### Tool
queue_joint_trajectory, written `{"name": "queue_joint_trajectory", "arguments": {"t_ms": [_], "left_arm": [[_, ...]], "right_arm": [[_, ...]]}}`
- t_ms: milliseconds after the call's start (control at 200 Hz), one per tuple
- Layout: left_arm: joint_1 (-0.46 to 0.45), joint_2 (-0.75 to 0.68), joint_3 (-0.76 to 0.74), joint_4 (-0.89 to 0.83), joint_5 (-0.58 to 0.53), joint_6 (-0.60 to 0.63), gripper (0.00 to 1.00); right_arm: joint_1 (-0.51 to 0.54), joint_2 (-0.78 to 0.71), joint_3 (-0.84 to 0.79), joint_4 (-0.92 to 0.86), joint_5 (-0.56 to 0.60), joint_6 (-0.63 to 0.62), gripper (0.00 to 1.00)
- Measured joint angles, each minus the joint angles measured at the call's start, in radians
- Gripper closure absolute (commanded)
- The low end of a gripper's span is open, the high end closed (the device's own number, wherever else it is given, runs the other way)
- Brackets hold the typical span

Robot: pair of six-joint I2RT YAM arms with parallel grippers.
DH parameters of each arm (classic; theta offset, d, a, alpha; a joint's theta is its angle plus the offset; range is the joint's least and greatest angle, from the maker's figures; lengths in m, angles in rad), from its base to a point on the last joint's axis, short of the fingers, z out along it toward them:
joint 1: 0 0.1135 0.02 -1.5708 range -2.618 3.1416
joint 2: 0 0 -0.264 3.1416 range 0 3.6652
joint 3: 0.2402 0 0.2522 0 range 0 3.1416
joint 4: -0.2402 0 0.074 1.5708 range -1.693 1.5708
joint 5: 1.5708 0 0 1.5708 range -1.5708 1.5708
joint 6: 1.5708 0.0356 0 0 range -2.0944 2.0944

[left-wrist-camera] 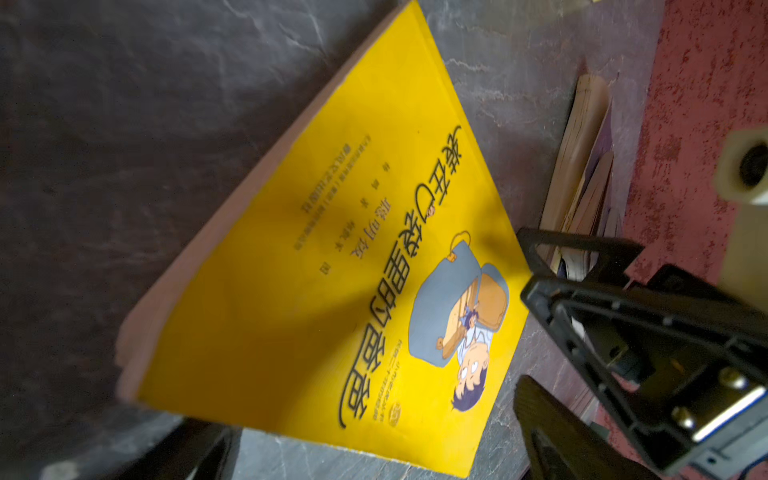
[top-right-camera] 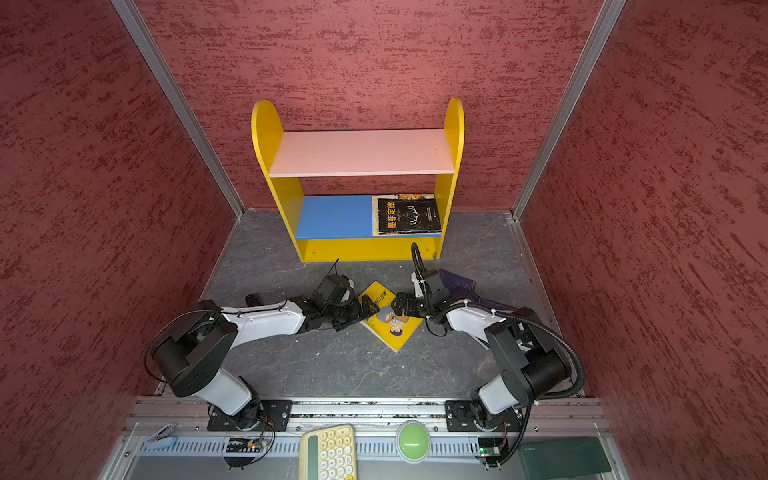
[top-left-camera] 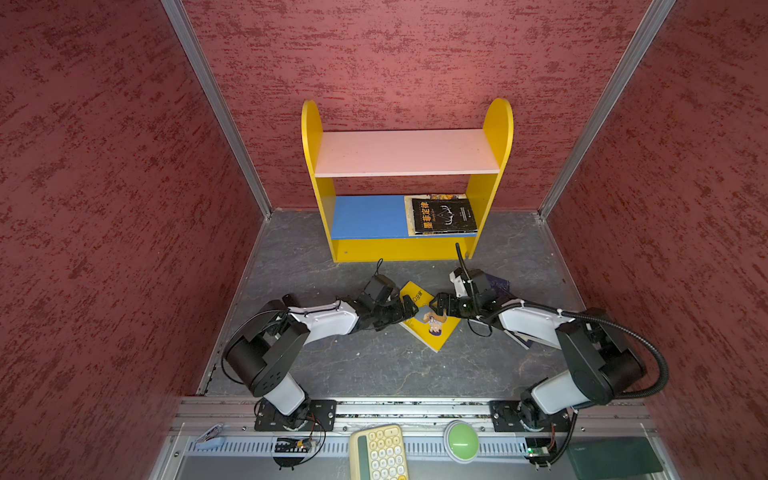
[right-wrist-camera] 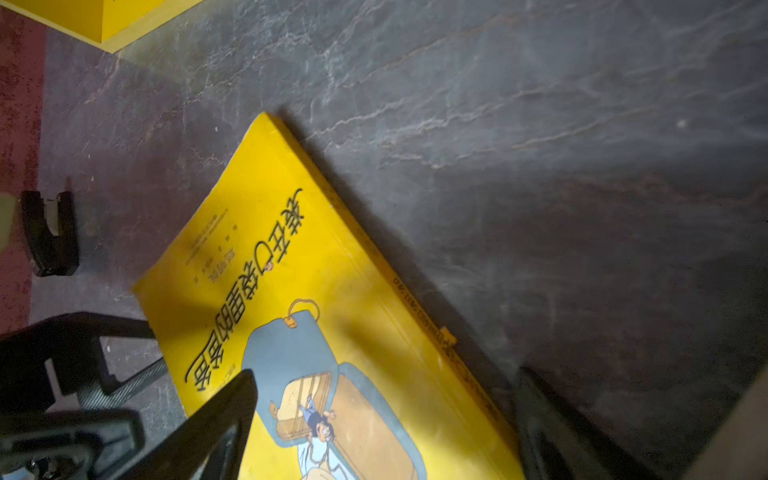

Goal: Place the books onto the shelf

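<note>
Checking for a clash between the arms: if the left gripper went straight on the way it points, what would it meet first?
Probably the yellow book, lying under and ahead of the left gripper; the right gripper faces it just beyond, but heights are hard to judge.

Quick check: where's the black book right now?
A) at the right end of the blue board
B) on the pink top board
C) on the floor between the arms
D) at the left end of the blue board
A: the black book lies flat at the right end of the blue board, below the pink board.
</note>
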Motion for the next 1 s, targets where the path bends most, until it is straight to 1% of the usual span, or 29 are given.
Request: {"name": "queue_joint_trajectory", "arguments": {"t_ms": [115,311,506,656,792,907,997], "left_arm": [[0.042,-0.001,0.022,-0.034,0.024,0.006,0.0],[0.092,-0.006,0.121,-0.142,0.047,0.067,0.01],[0.154,0.001,0.153,-0.174,0.1,0.091,0.01],[0.195,0.036,0.167,-0.174,0.117,0.082,0.01],[0.213,0.092,0.235,-0.17,0.129,0.078,0.02],[0.211,0.136,0.298,-0.161,0.18,0.075,0.03],[0.203,0.165,0.32,-0.161,0.229,0.073,0.03]], "right_arm": [[0.064,-0.008,-0.002,-0.005,0.005,0.051,0.05],[0.196,-0.013,-0.005,0.002,0.045,0.149,0.05],[0.332,0.014,-0.003,0.071,0.095,0.254,0.05],[0.427,0.097,0.078,0.082,0.156,0.304,0.06],[0.509,0.183,0.187,0.048,0.193,0.32,0.06],[0.572,0.251,0.272,0.028,0.203,0.319,0.07],[0.607,0.274,0.306,0.018,0.209,0.319,0.07]]}}
